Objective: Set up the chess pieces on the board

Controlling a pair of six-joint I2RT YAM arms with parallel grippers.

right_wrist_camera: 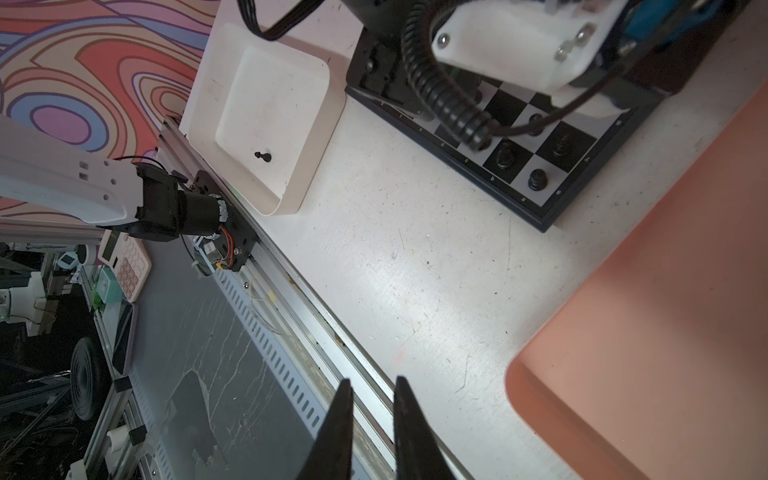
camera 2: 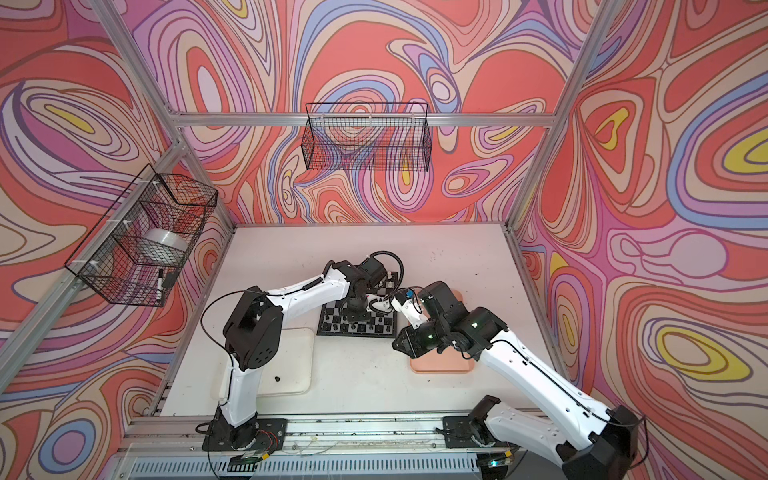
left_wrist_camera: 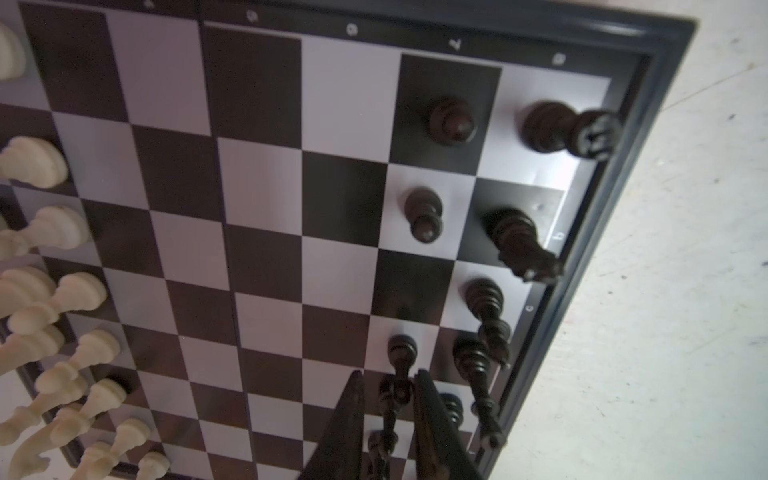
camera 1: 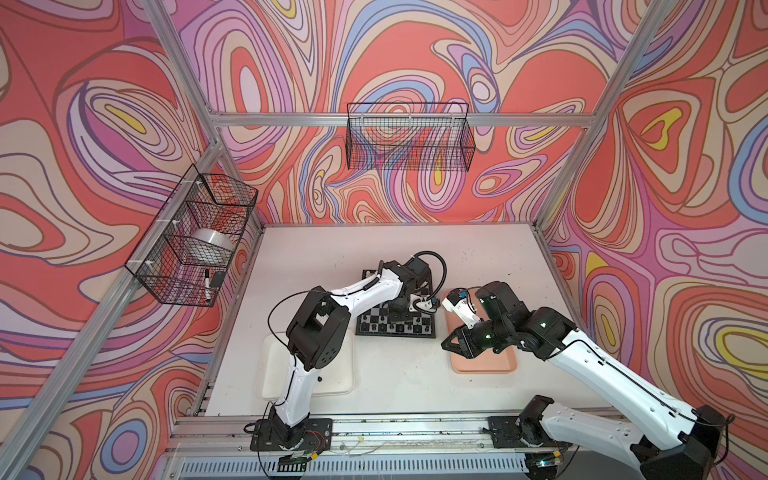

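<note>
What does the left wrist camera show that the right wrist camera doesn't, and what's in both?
Only the left wrist view: cream-white pieces crowded along one side of the board, and the left gripper with a black piece between its fingers.
Only the right wrist view: the white tray with a stray black piece lying in it, the pink tray, the right gripper holding nothing, and a calculator off the table.
Both: the board, the black pieces standing along its edge, and the white table.
</note>
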